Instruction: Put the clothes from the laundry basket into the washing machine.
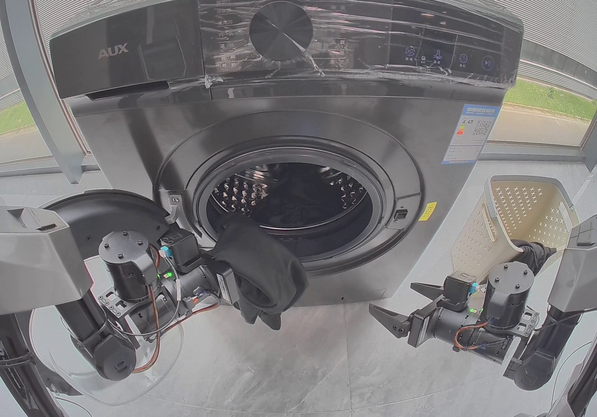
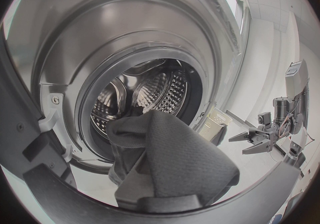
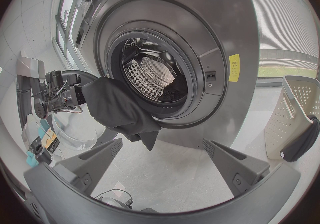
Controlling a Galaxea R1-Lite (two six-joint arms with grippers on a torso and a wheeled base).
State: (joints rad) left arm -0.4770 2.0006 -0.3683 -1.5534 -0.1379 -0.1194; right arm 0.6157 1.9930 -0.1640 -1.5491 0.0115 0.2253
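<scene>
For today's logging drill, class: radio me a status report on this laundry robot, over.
Left gripper shut on black garment, at the washer opening. Right gripper open, empty, near the basket. Door open, garment partly blocking the opening.

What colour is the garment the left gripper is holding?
The garment is plain black, clearest in the right wrist view.

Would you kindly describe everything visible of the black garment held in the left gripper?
The black garment is matt, knitted-looking fabric, bunched and folded. The left gripper is shut on one end; the rest drapes over it and hangs in loose folds above the floor, just outside the open doorway of the washing machine, at its lower edge on the robot's left.
</scene>
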